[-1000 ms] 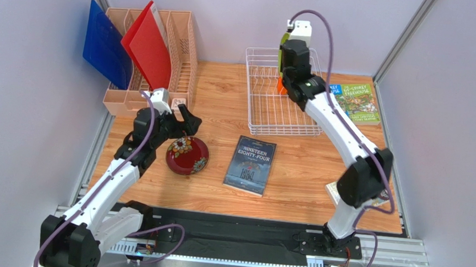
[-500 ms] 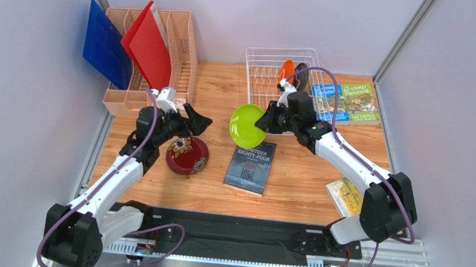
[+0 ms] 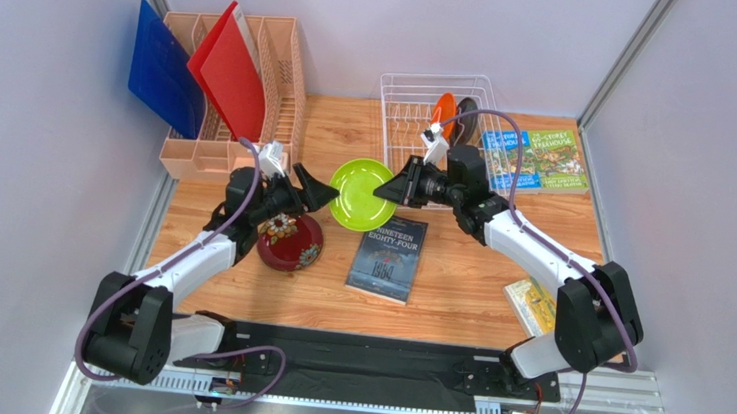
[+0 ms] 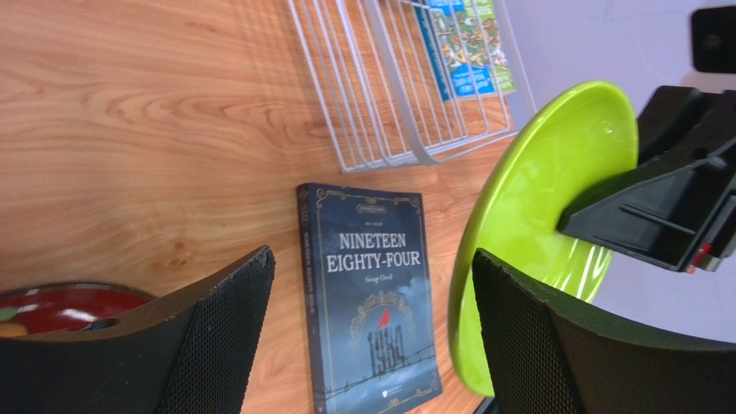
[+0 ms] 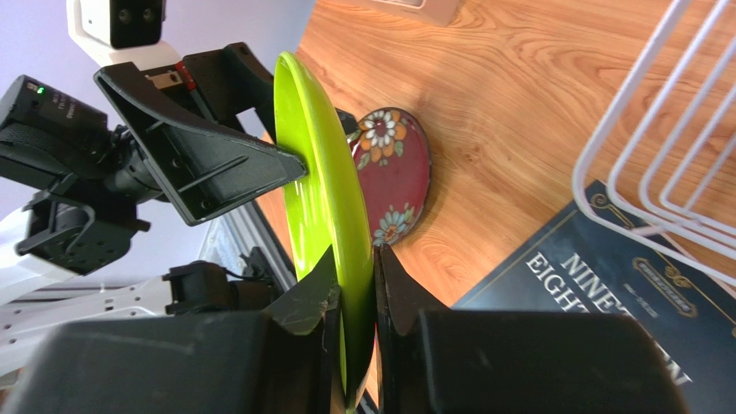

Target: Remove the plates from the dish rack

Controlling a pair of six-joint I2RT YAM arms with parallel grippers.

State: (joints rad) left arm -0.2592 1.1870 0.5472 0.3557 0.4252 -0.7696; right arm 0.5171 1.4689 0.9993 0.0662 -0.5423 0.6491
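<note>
Above the table, between my arms, my right hand (image 3: 389, 191) clamps the rim of the lime green plate (image 3: 361, 194), glossy, round and tilted; my left hand (image 3: 317, 189) gapes wide, fingers (image 4: 216, 345) straddling the opposite rim; an orange plate (image 3: 443, 109) and a dark plate (image 3: 466, 114) stand in the white wire dish rack (image 3: 405, 101); the floral dark red plate (image 3: 291, 242) lies flat near my left hand.

My fingers (image 4: 216, 336) are matt black plastic, rough inside. The lime green plate (image 3: 351, 198) is glossy and smooth, the table (image 3: 466, 274) wood, the dish rack (image 3: 405, 101) coated wire.
</note>
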